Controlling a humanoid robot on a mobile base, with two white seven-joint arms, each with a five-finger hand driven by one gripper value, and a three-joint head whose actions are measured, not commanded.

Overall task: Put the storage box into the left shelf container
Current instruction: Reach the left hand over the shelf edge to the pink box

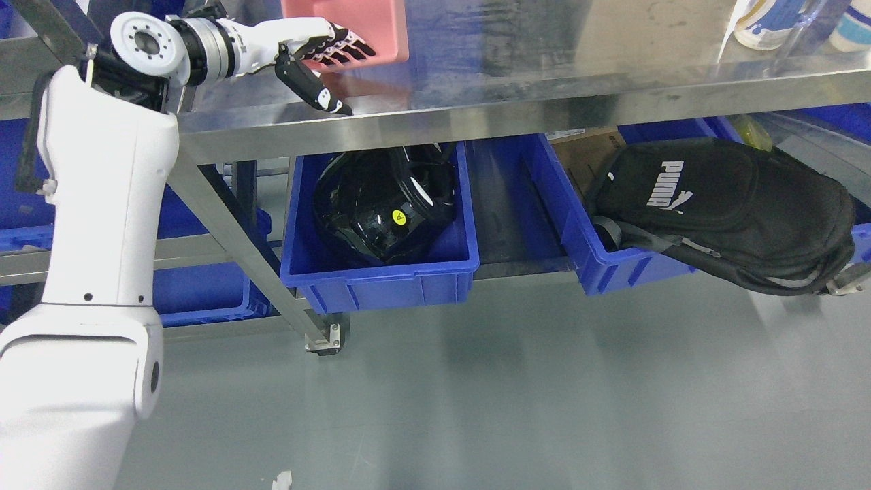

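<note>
A pink storage box (371, 24) stands on the steel shelf top (517, 82) at the upper edge of the head view, partly cut off. My left arm rises from the lower left. My left hand (350, 76) is stretched out at the box's front left. Its fingers (340, 46) lie straight against the box's side and the thumb (309, 85) points down and away, so the hand is open and does not clasp the box. Under the shelf, the left blue container (381, 279) holds a black helmet (381, 204). My right hand is not in view.
A second blue bin (612, 262) to the right holds a cardboard piece and a black Puma bag (728, 211) that hangs over its edge. More blue bins (197, 292) sit at the far left. A slanted steel leg (238, 245) ends in a caster (326, 338). Cups (762, 24) stand at the top right. Grey floor lies below.
</note>
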